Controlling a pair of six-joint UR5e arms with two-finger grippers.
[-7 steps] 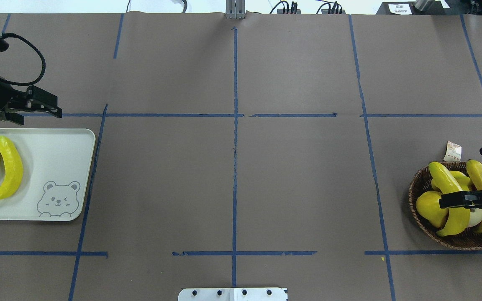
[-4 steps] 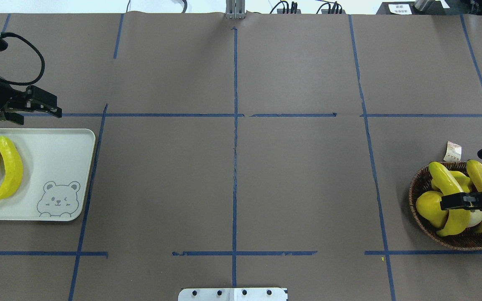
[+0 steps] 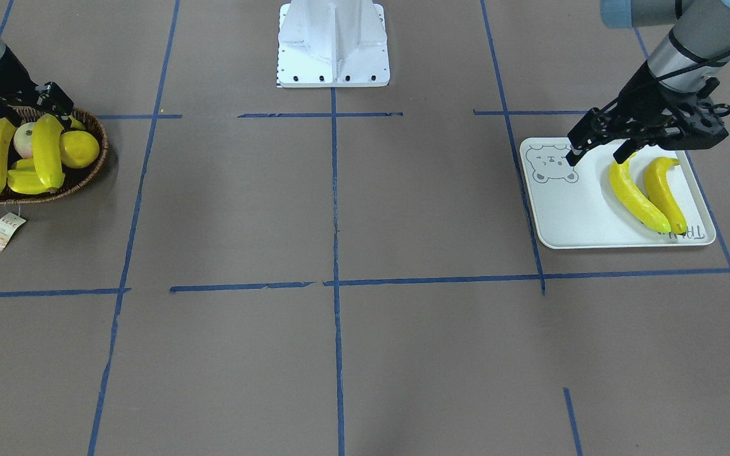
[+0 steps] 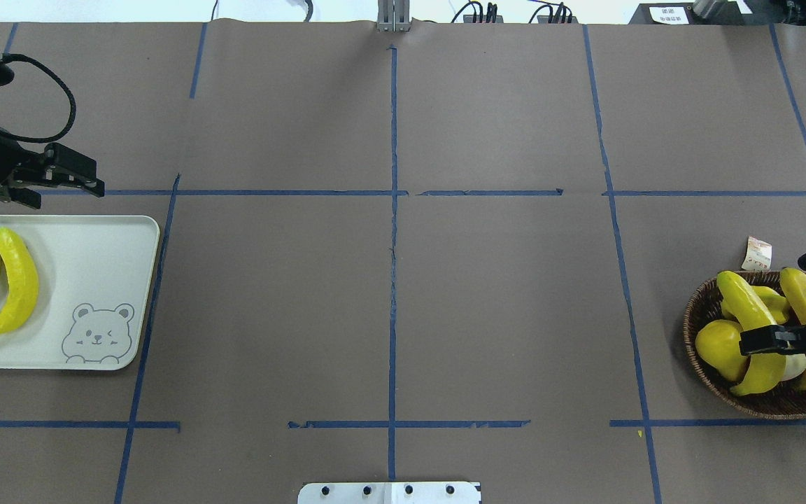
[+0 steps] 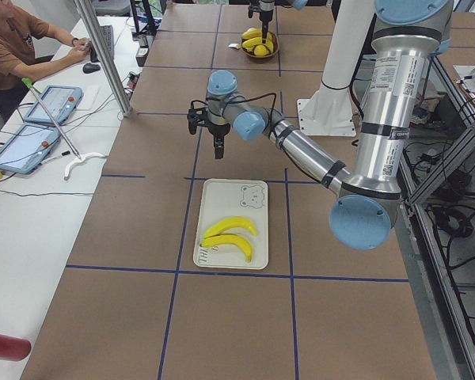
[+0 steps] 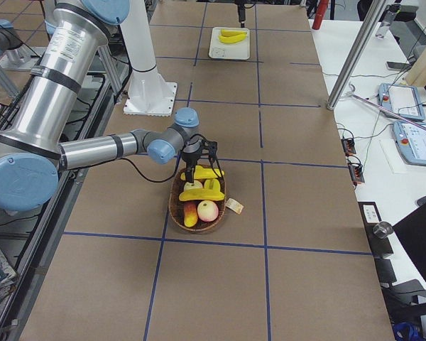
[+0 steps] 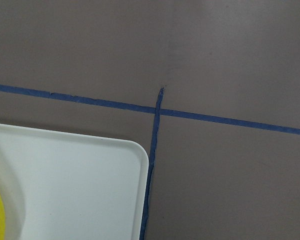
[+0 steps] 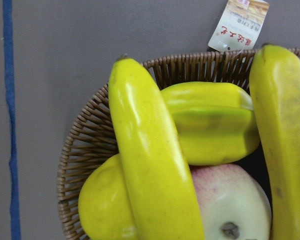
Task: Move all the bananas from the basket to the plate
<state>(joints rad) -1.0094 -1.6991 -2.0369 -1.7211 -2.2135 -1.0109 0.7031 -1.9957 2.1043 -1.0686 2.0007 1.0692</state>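
In the overhead view, the basket (image 4: 760, 404) is seen at the table's right end. Two bananas (image 4: 737, 292) are laid in it across a lemon (image 4: 714, 344) and other fruit. The right gripper (image 4: 779, 346) is held directly above the basket, fingers spread wide and nothing pinched. The plate (image 4: 95, 259) is placed well apart from the basket, at the opposite end of the table. Two more bananas are laid side by side on it. The left gripper (image 4: 71, 196) is held beside the plate, fingers apart and empty.

In the front-facing view, a price tag (image 3: 5, 232) is seen on the table just outside the basket.

In the side views, the same layout is shown, with basket and plate at opposite ends.

In the left wrist view, only a plate corner, a sliver of yellow and blue tape (image 7: 225, 120) are shown.

In the right wrist view, one banana is seen inside the basket, lying over a starfruit (image 8: 215, 120) and an apple (image 8: 230, 205). The second banana is cut off by the frame's right edge.
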